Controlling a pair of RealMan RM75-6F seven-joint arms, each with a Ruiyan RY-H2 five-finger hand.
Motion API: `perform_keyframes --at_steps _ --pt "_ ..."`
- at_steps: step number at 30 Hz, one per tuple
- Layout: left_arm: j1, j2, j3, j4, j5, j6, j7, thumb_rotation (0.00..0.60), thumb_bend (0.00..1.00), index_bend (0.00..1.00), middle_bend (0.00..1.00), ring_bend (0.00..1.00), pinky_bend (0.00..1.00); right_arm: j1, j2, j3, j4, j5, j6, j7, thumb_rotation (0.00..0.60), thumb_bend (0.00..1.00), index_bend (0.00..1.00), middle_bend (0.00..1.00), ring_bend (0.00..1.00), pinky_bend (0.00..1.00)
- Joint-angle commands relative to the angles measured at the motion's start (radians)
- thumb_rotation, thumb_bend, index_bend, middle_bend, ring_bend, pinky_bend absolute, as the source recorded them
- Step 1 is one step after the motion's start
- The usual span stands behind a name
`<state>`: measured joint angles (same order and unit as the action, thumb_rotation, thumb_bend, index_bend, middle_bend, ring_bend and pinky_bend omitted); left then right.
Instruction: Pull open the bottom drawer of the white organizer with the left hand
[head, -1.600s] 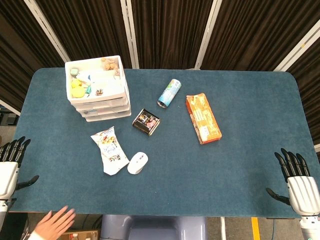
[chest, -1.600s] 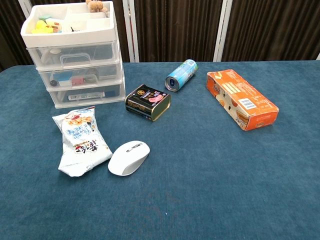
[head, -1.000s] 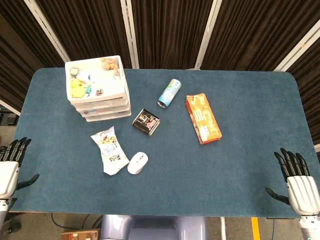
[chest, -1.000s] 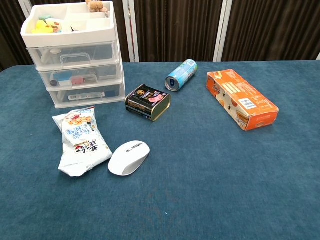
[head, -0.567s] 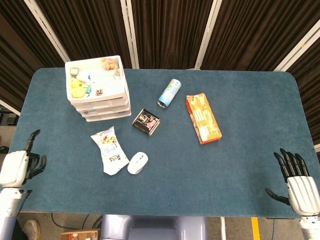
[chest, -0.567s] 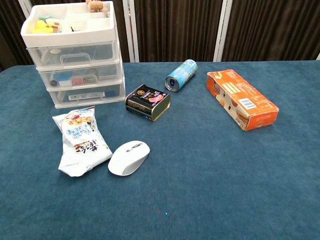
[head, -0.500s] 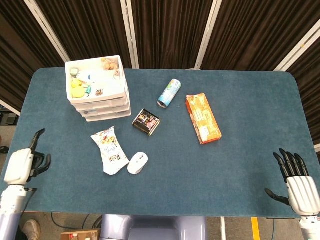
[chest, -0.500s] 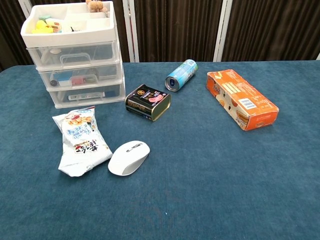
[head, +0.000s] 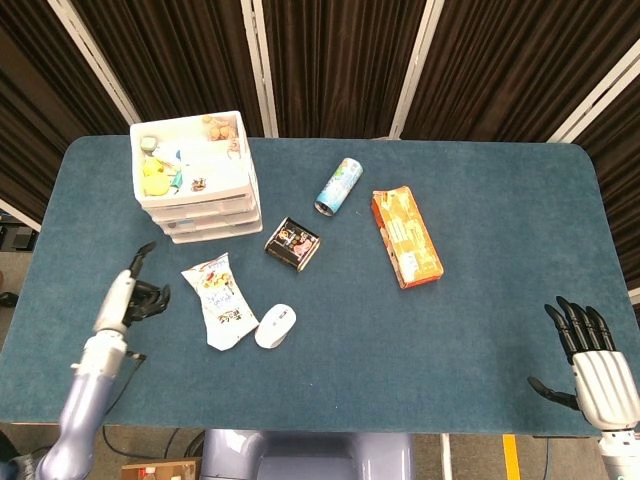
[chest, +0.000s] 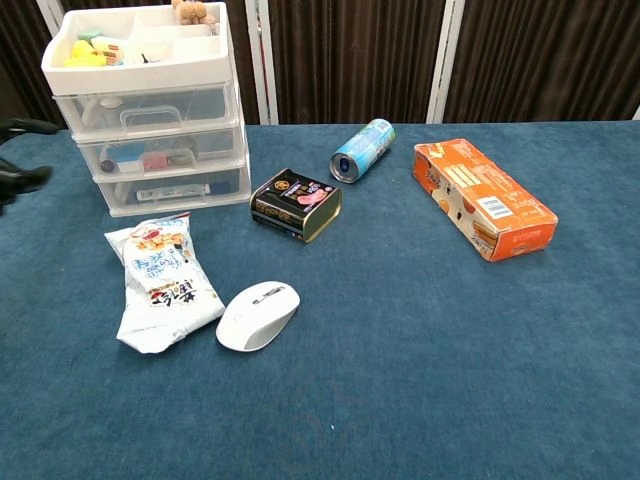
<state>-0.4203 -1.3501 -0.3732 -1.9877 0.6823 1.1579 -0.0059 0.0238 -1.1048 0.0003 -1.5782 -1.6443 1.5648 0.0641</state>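
Three clear plastic drawers, all closed, in boxy white organizer (chest: 150, 120) on blue felt table (head: 480, 330) | bottom drawer (chest: 175, 187) front faces snack bag (chest: 160, 282) | left hand (head: 128, 298) empty, fingers apart, left of bag | right hand (head: 590, 368) spread, head view only

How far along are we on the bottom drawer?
Done: nothing on the organizer itself; its bottom drawer sits flush, closed. In hand: the left hand is over the table, holding nothing, beside the snack bag and short of the drawer. The right hand is at the table's near edge. Left: reach the drawer front, grip it, pull.
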Motion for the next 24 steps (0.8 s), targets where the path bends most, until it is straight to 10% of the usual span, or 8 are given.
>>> perform_keyframes --at_steps 1,24 --pt "-0.100 -0.091 -0.078 0.036 -0.151 -0.027 0.016 0.600 0.53 0.04 0.98 0.93 0.93 0.002 0.003 0.001 -0.001 0.005 -0.005 0.007 0.600 0.09 0.00 0.00 0.00 0.00" --pt "-0.274 -0.302 -0.156 0.316 -0.374 -0.037 0.043 0.600 0.54 0.02 0.99 0.94 0.93 -0.001 0.021 -0.008 -0.016 -0.006 0.003 0.049 0.600 0.09 0.00 0.00 0.00 0.00"
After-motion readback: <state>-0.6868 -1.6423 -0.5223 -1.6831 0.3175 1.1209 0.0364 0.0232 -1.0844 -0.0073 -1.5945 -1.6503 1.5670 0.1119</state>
